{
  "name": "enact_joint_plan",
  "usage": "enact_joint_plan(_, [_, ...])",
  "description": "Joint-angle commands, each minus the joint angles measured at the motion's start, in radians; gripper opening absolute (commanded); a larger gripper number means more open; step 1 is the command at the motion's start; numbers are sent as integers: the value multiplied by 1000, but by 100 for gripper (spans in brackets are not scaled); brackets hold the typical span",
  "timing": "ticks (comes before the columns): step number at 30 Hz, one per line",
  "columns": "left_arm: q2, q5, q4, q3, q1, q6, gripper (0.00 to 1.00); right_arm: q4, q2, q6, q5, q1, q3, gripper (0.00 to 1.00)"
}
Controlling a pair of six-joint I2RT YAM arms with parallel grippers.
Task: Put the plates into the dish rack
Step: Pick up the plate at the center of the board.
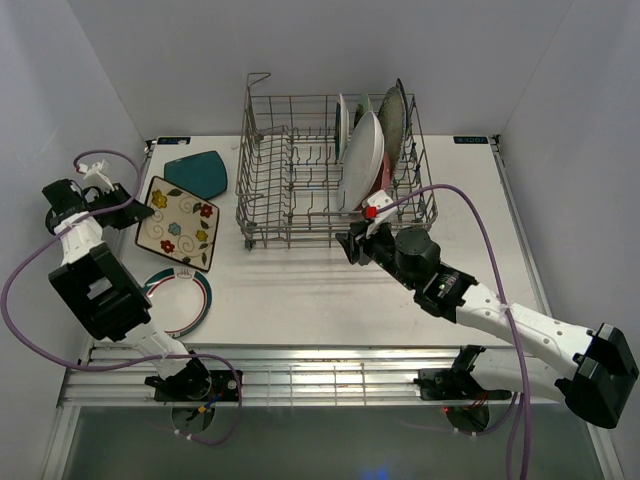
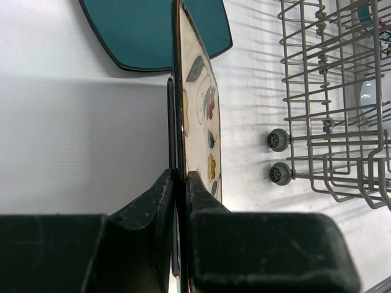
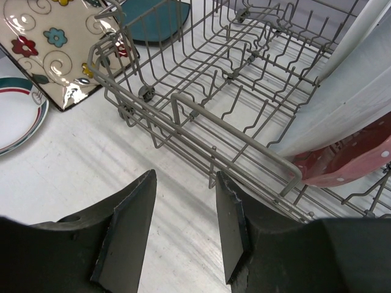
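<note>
Dish rack is set at the back centre of the table, with its near long side facing the arms. Its right end is filled with plates stood on edge: a large white oval plate is placed foremost, a mint green plate and a speckled plate are seen behind it, and a pink dotted plate is lodged low against the white one. The left part of the rack is occupied by bare tines only.

Left of the rack, a teal square plate is laid flat on the table. A floral square plate is positioned just in front of it. Its left edge is clamped between the narrowly parted fingers of the left hand. Whether this plate is lifted clear of the table cannot be told. A white round plate with a coloured rim is laid flat nearer the arm bases.

The right hand is held just before the rack's near wall, beside the pink dotted plate. Its fingers are parted about halfway, and nothing is held between them.
</note>
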Motion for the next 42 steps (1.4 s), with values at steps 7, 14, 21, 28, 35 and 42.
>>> enact_joint_plan(7, [-99, 12, -74, 170, -55, 49, 0, 38, 31, -1, -7, 3, 60, 50])
enact_joint_plan(14, [-96, -27, -105, 253, -114, 43, 0, 41, 41, -5, -7, 3, 64, 50])
enact_joint_plan(21, [-59, -63, -169, 389, -157, 31, 0, 42, 39, -5, -11, 3, 57, 50])
enact_joint_plan(28, [-65, -83, -206, 483, -170, 28, 0, 47, 44, -10, -17, 3, 58, 50])
enact_joint_plan(35, [-76, -121, -250, 561, -172, 46, 0, 56, 42, -13, -36, 3, 54, 50])
enact_joint_plan(42, [-95, -118, -253, 609, -173, 29, 0, 67, 35, -18, -48, 3, 46, 50])
